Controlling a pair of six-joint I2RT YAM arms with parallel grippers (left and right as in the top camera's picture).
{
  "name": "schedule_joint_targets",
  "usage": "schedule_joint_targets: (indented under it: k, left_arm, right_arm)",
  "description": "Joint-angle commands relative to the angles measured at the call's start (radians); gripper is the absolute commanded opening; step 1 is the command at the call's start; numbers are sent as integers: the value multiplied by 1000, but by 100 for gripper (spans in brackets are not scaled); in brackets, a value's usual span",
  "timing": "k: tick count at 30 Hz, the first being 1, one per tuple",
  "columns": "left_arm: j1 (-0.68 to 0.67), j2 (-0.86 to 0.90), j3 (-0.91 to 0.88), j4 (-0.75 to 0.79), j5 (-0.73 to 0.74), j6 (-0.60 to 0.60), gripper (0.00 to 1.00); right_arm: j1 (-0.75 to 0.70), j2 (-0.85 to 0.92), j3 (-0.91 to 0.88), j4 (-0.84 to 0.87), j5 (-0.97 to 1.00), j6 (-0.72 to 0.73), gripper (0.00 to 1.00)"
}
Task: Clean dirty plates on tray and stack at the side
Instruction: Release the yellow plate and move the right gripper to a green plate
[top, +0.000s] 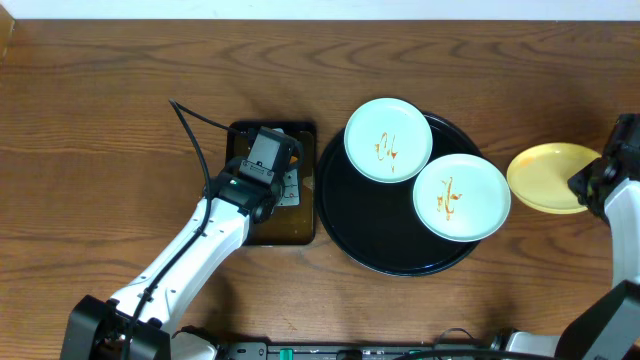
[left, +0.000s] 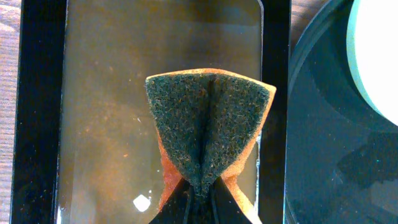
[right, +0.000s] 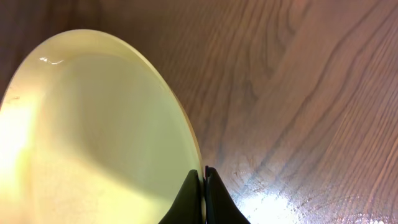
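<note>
Done: yellow plate (top: 545, 177) looks clean, off black tray (top: 385, 255), on right of tabletop (top: 100, 120); right pincer (right: 203, 180) clamped on its rim. Left: far green plate (top: 388, 139), near green plate (top: 461, 196), both sauce-marked, on tray. Left pincer (left: 199, 199) squeezing sponge (left: 208, 137).

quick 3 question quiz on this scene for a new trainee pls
1. True or false: both mint-green plates on the round black tray carry orange-brown sauce squiggles.
2. What does the left gripper pinch? A) a mint-green plate B) a folded sponge C) the round black tray's rim
3. Fill in: the right gripper is shut on the rim of the ___ plate, beside the tray.

Key: 1 true; 2 B; 3 yellow, that is the yellow plate.
</note>
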Motion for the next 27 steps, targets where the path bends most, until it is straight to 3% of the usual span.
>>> schedule_joint_targets:
  k: [1, 4, 5, 7, 9, 17, 22, 27]
  left_arm:
    - [3, 0, -10, -3, -17, 13, 8]
    - [3, 0, -10, -3, -17, 13, 8]
    - [3, 0, -10, -3, -17, 13, 8]
    - [3, 0, -10, -3, -17, 13, 8]
    - [3, 0, -10, -3, -17, 13, 8]
    - [3, 0, -10, -3, -17, 13, 8]
    - [3, 0, -10, -3, -17, 13, 8]
    - [3, 0, -10, -3, -17, 13, 8]
  right_arm:
    - [-9, 28, 18, -11, -10, 14, 1]
    - [-4, 33, 18, -13, -29, 14, 5]
    - [-2, 32, 18, -12, -45, 14, 12]
    - [-2, 32, 18, -13, -82, 14, 39]
    - [-2, 32, 18, -13, -134, 6, 47]
    - [20, 32, 18, -45, -578, -274, 44]
    - [77, 33, 8, -134, -602, -324, 41]
    - [127, 33, -64, -102, -575, -322, 41]
